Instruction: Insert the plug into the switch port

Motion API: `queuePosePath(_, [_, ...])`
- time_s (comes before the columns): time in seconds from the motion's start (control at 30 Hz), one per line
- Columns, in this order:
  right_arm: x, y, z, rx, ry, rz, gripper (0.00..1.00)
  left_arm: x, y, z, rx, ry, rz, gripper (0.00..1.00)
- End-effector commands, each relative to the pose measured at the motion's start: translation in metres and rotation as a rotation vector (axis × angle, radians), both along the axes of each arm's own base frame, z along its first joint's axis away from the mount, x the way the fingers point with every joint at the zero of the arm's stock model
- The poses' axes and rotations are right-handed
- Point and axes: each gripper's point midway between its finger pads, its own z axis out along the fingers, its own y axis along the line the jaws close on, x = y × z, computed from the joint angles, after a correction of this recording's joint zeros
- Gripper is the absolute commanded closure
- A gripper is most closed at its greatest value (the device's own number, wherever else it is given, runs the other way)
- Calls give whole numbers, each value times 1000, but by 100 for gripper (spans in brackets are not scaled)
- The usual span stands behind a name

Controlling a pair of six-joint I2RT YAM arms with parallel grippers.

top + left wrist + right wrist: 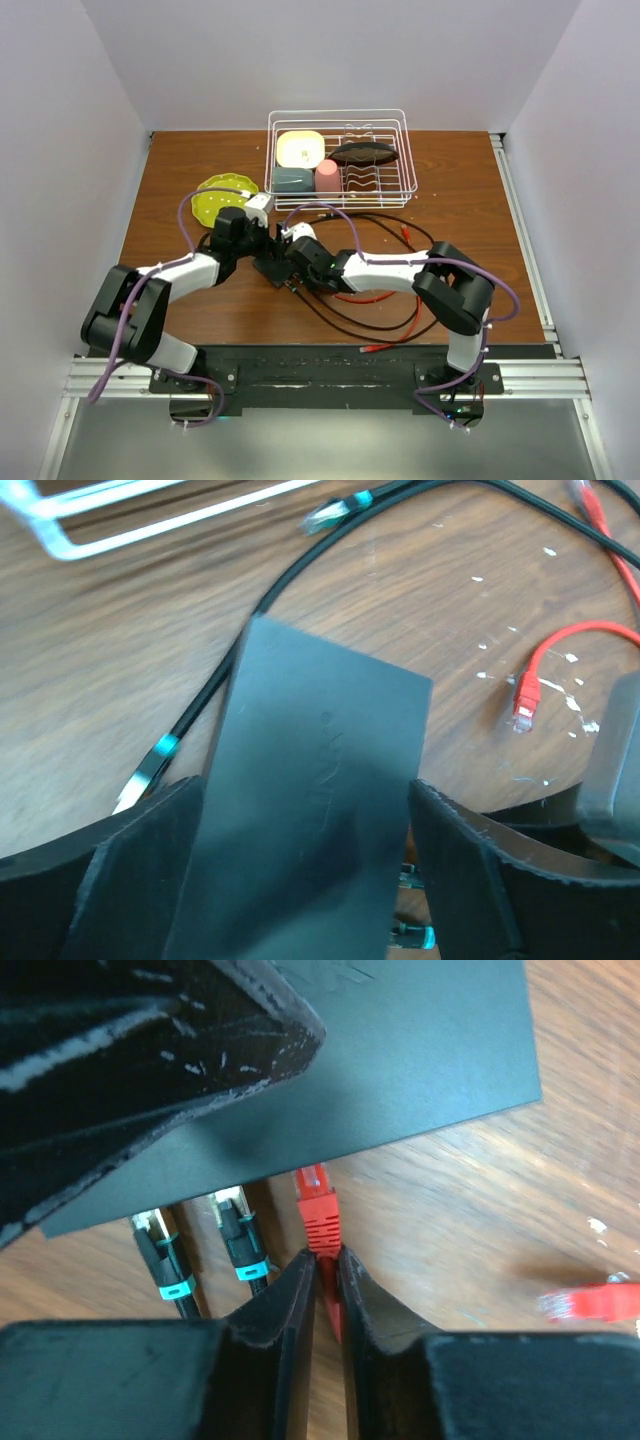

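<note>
Meanwhile the right hand (325, 1265) pinches the red plug (318, 1210) at the switch (400, 1050), left hand (300, 880) apart.

A brown wood-grain table (460, 215) carries a black switch (274, 265) near its middle. Behind the switch stands a white wire dish rack (341, 190); left of that rack lies a yellow-green plate (212, 198). Red cables (395, 330) and black cables (345, 318) trail right of the switch.

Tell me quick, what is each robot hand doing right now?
Left end effector: open, its fingers either side of the black box.
Right end effector: nearly closed around the red cable plugged into the box.
</note>
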Motion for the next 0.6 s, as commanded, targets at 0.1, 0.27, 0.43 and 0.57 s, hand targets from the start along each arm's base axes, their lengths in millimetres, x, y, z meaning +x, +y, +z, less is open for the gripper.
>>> queuePosePath(0.1, [-15,-9,-19,-37,36,-43,70,3,17,54,-47,-133,136,5])
queuePosePath(0.27, [-11,-19,9,-18,-16,-85,57,-4,17,104,-141,-258,147,0])
queuePosePath(0.43, [-10,-20,41,16,-50,-86,39,-12,14,143,-183,-317,113,0])
queuePosePath(0.57, [-9,-22,74,77,-91,-92,22,-18,15,163,-193,-351,99,0])
